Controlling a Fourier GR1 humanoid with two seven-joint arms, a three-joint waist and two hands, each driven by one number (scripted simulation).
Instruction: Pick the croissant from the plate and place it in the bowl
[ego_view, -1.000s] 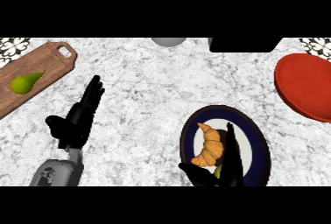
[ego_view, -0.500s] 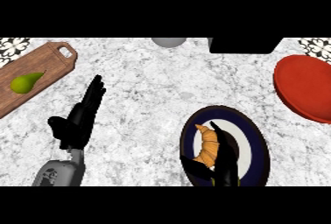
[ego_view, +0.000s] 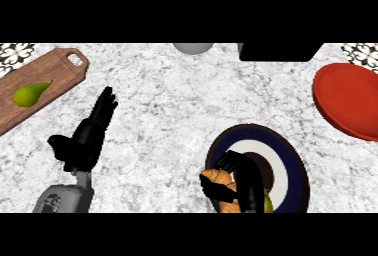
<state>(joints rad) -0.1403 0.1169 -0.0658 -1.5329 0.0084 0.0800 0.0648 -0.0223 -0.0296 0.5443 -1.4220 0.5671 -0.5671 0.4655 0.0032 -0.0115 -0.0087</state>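
Note:
A golden croissant (ego_view: 218, 180) shows at the lower left of the dark blue plate (ego_view: 291, 165) with a white ring, near the view's lower edge. My right hand (ego_view: 244, 182) has its fingers and thumb closing round a green pear on the plate and covers part of the croissant. The red bowl (ego_view: 351, 100) sits at the right edge, well away from the plate. My left hand (ego_view: 85, 137) rests open on the left, fingers straight and pointing up the counter.
A wooden cutting board (ego_view: 40, 82) with a green pear (ego_view: 28, 94) lies at the upper left. A grey round object (ego_view: 193, 47) and a black box (ego_view: 280, 51) stand at the counter's far edge. Marble counter lies between plate and bowl.
My right hand has begun to close round the green pear on the plate and pushed the croissant down toward the plate's lower left edge. The left hand has stayed still.

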